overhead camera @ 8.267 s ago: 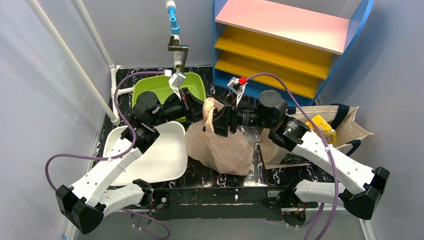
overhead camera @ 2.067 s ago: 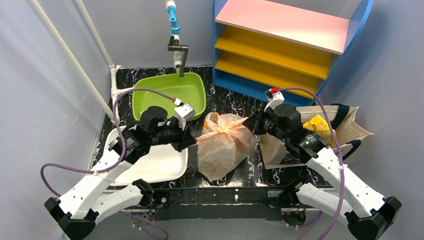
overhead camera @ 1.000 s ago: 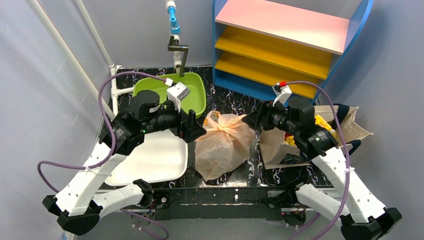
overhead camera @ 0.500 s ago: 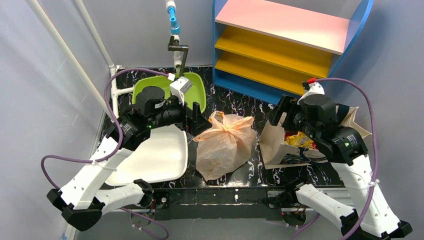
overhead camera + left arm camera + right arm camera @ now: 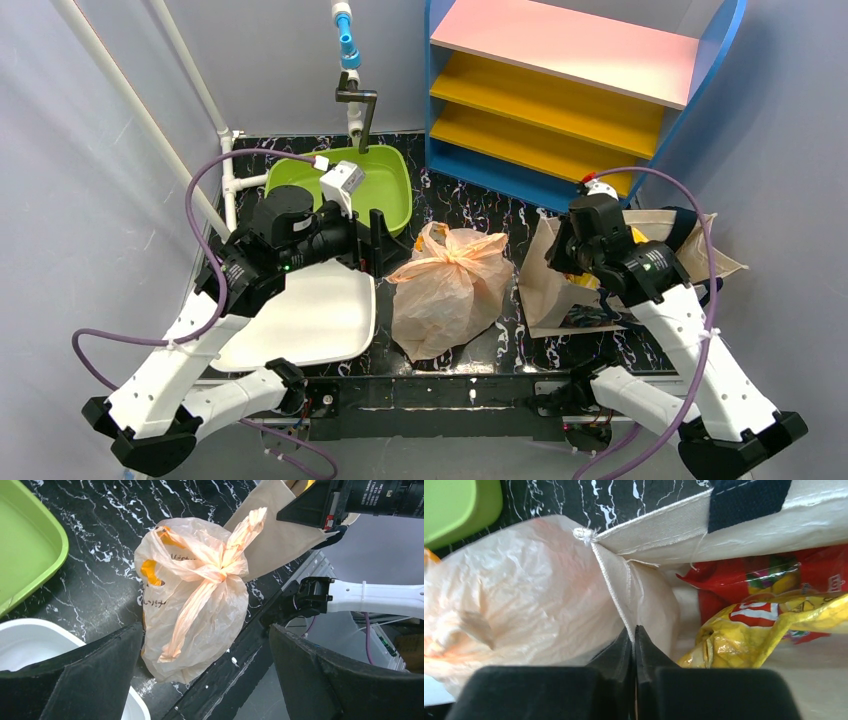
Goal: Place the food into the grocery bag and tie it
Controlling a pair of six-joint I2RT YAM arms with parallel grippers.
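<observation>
The grocery bag (image 5: 450,285) stands in the middle of the table, its handles knotted on top (image 5: 220,570); whatever it holds is hidden. My left gripper (image 5: 385,243) hangs open just left of the bag, touching nothing, and the left wrist view shows the bag (image 5: 195,600) between and beyond its fingers (image 5: 100,675). My right gripper (image 5: 634,630) is shut on the corner seam of the cream canvas tote (image 5: 649,530). A crinkly yellow packet (image 5: 764,625) and a red packet (image 5: 744,575) lie inside the tote. The grocery bag (image 5: 514,580) stands just left of the tote.
The canvas tote (image 5: 690,250) sits at the right. A green tub (image 5: 385,185) is behind the left arm and a white tray (image 5: 300,320) under it. A tap (image 5: 352,100) and a blue shelf unit (image 5: 580,90) stand at the back.
My right gripper swung away from the bag's knot to the tote and shut on its corner seam. The left gripper drew back a little to the left and opened.
</observation>
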